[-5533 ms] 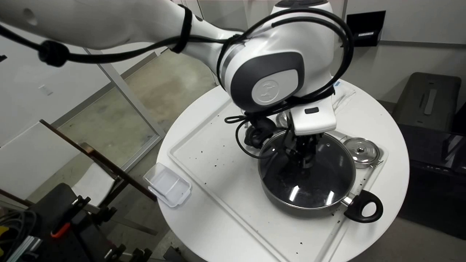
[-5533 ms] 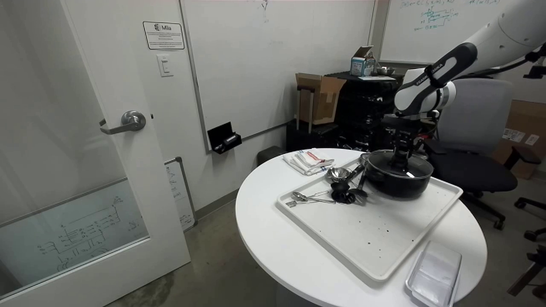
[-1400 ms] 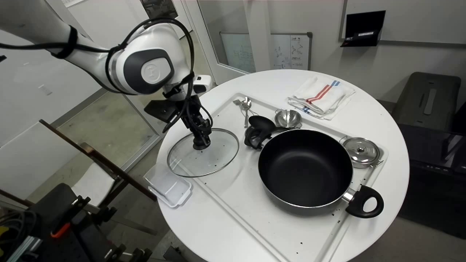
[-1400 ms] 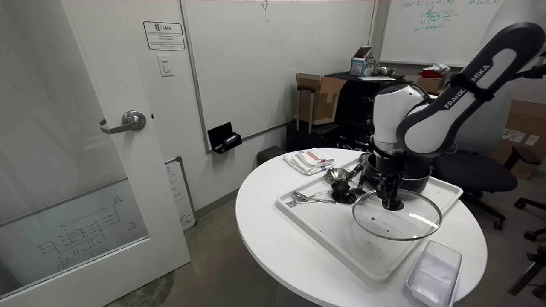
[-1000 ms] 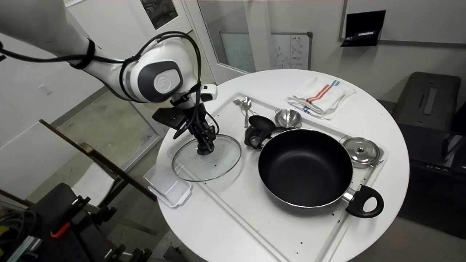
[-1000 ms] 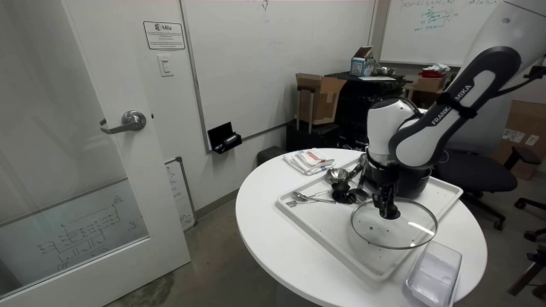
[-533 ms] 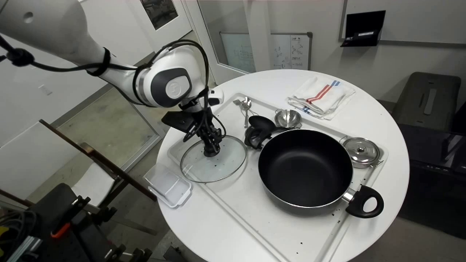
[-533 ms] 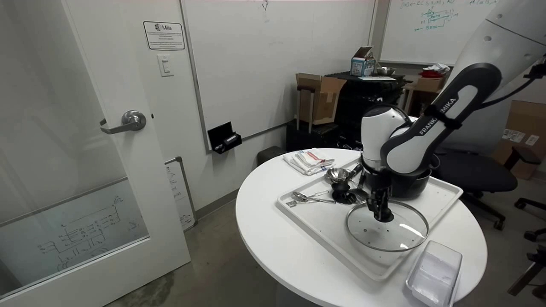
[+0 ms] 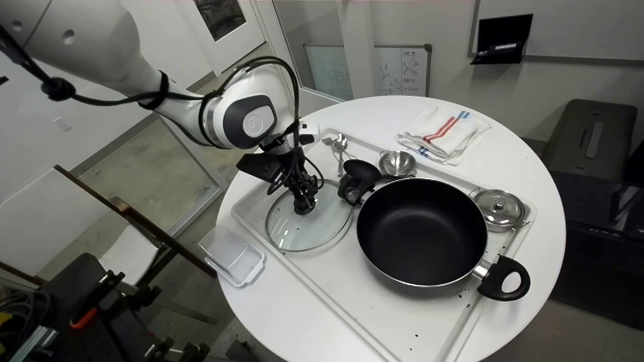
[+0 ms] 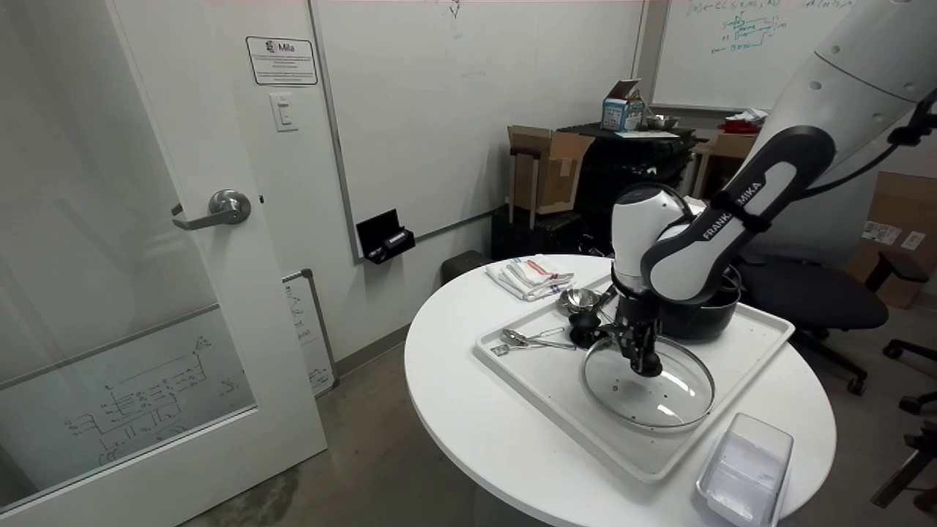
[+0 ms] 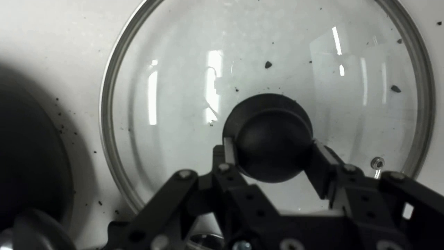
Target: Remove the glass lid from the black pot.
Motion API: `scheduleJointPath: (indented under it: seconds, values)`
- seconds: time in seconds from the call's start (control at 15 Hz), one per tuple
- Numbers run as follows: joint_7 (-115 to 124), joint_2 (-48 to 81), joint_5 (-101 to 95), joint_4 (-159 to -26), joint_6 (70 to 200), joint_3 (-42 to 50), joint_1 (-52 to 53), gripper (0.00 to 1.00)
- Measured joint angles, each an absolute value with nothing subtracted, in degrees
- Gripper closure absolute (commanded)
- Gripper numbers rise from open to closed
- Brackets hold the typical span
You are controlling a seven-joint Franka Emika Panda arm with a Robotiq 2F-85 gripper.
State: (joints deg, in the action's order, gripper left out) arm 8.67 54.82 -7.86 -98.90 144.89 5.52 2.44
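The glass lid [image 9: 307, 234] is clear with a metal rim and a black knob. It is over the white tray beside the black pot [image 9: 422, 236], apart from it, and also shows in an exterior view [image 10: 659, 402]. My gripper [image 9: 304, 198] is shut on the lid's knob. In the wrist view the fingers [image 11: 270, 152] hold the knob from two sides over the lid [image 11: 173, 104]. I cannot tell whether the lid touches the tray. The pot is uncovered, its dark inside bare; part of it shows at the left of the wrist view [image 11: 31, 146].
The white tray [image 9: 352, 301] lies on a round table. Black utensils [image 9: 362, 173] lie between lid and pot. A small silver bowl [image 9: 397, 163], a lidded silver pan [image 9: 499, 208], a folded towel [image 9: 448, 133] and a clear plastic container [image 9: 234, 259] are around.
The lid was on the pot about five seconds ago and is now off it. Over the last second, gripper and lid moved over the tray, somewhat back toward the pot's side.
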Motion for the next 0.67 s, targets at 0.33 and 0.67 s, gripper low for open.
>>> scheduleJointPath:
  seconds: [0.33,0.67]
  values:
    - [8.67,55.33,-7.86,-97.99,144.86,5.74,2.45,0.17]
    - [8.71,56.09,-7.86,-97.55,144.86,6.45,2.46,0.00]
